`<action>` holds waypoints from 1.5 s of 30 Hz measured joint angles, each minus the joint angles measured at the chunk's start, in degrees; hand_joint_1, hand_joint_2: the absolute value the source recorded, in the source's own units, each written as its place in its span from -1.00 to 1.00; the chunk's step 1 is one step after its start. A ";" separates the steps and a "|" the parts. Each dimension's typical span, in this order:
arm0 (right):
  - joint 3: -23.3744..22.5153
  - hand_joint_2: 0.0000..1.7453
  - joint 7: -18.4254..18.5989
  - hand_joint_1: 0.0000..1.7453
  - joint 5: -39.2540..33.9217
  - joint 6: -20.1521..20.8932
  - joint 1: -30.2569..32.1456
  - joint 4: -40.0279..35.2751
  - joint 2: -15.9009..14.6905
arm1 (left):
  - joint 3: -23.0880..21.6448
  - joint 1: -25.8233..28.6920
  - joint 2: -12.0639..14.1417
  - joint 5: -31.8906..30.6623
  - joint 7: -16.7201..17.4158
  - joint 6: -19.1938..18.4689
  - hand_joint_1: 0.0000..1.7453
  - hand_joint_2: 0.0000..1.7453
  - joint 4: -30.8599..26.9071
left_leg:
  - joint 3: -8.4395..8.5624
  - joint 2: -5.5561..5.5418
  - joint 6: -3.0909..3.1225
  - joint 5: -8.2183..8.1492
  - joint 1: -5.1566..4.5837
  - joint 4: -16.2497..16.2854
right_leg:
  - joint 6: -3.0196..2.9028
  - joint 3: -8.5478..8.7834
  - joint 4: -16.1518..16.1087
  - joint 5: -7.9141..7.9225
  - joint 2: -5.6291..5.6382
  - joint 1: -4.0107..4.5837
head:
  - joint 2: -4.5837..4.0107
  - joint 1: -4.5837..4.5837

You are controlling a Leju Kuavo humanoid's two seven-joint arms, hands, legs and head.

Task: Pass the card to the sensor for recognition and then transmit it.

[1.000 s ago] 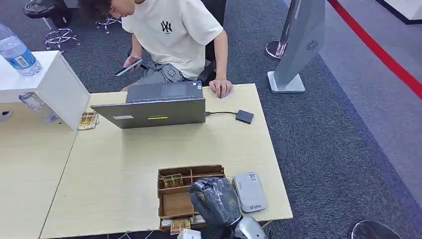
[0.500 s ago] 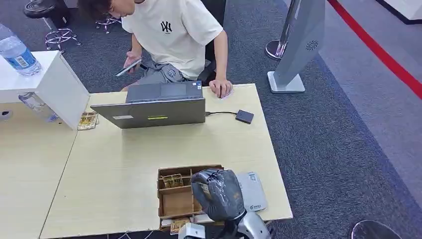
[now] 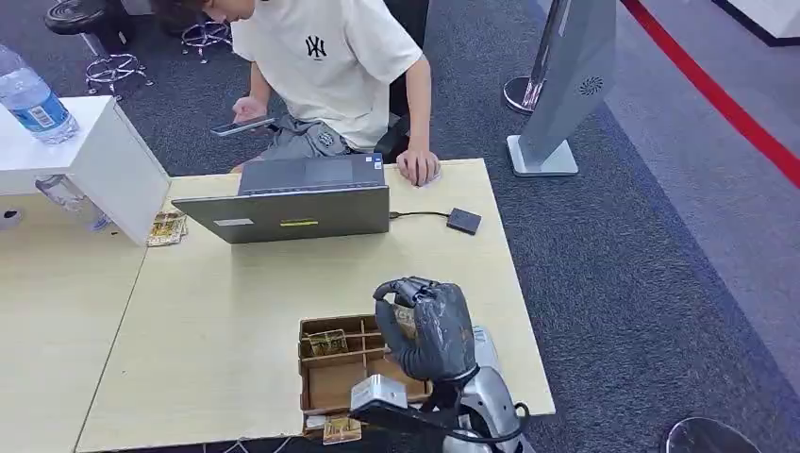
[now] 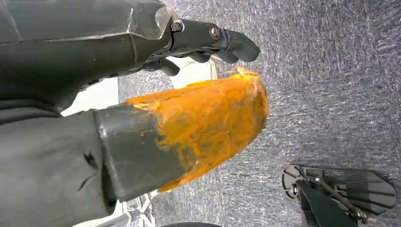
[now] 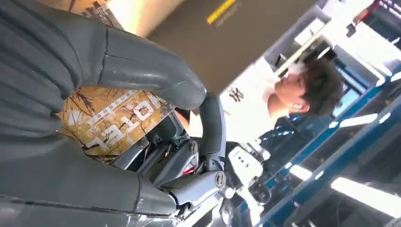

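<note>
My right hand (image 3: 429,326) is raised over the far right part of the wooden card box (image 3: 330,382). It pinches a tan card (image 5: 108,118) printed with the word HOTEL between thumb and fingers; a sliver of that card (image 3: 406,316) shows under the fingers from the head. A white flat reader (image 3: 486,347) lies on the table just right of the hand, mostly hidden by it. A small black square device (image 3: 463,221) sits farther off, cabled to the laptop (image 3: 292,212). My left hand (image 4: 189,94) hangs over the carpet with nothing in it, fingers apart from the orange-tipped thumb.
A person (image 3: 330,66) sits behind the laptop, one hand on the table and the other holding a phone. More cards (image 3: 325,342) stand in the box, and a loose stack (image 3: 167,226) lies by a white stand (image 3: 104,160) carrying a water bottle (image 3: 33,99).
My right hand has lifted out of the card box and moved up and away from me with the card. The person has shifted the phone slightly.
</note>
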 joint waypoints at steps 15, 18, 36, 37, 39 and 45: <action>-8.85 1.00 1.77 1.00 -8.76 5.79 -18.42 5.88 0.00 | -2.14 -0.01 0.13 -3.08 -0.33 -2.05 -1.00 -1.00 0.00 | 0.00 -0.02 0.02 0.04 0.00 0.01 | -0.01 0.00 0.02 0.05 0.00 0.00 | 0.00 0.02; -10.57 1.00 2.43 1.00 -9.09 6.69 -22.58 9.59 0.00 | -2.69 0.01 0.13 -3.63 -0.26 -2.38 -1.00 -1.00 0.00 | 0.00 -0.02 0.03 0.05 0.00 0.01 | 0.00 0.00 0.02 0.06 0.00 0.00 | 0.00 0.00; -16.85 1.00 4.94 1.00 -4.89 3.91 -38.38 31.61 0.00 | -5.01 0.00 0.04 -6.14 0.24 -3.54 -1.00 -1.00 0.00 | -0.02 -0.08 0.04 0.06 0.00 0.03 | 0.00 0.00 0.02 0.06 -0.01 0.00 | 0.00 0.00; -16.96 1.00 4.94 1.00 -4.59 3.67 -38.51 32.07 0.00 | -5.14 0.00 0.04 -6.16 0.24 -3.54 -1.00 -1.00 0.00 | -0.02 -0.08 0.04 0.06 0.00 0.03 | 0.00 -0.01 0.02 0.06 -0.01 0.00 | 0.00 0.00; -17.03 1.00 4.98 1.00 -4.02 3.39 -38.65 32.72 0.00 | -5.22 0.00 0.04 -6.18 0.24 -3.54 -1.00 -1.00 0.00 | -0.02 -0.08 0.04 0.05 0.00 0.03 | 0.00 0.00 0.02 0.06 -0.01 0.00 | 0.00 0.00; -17.03 1.00 5.29 -1.00 -2.97 2.78 -38.70 33.73 0.13 | -5.25 0.01 0.04 -6.23 0.24 -3.54 -1.00 -1.00 0.00 | -0.02 -0.10 0.04 0.06 0.00 0.03 | 0.00 -0.01 0.02 0.06 -0.03 0.00 | 0.00 0.00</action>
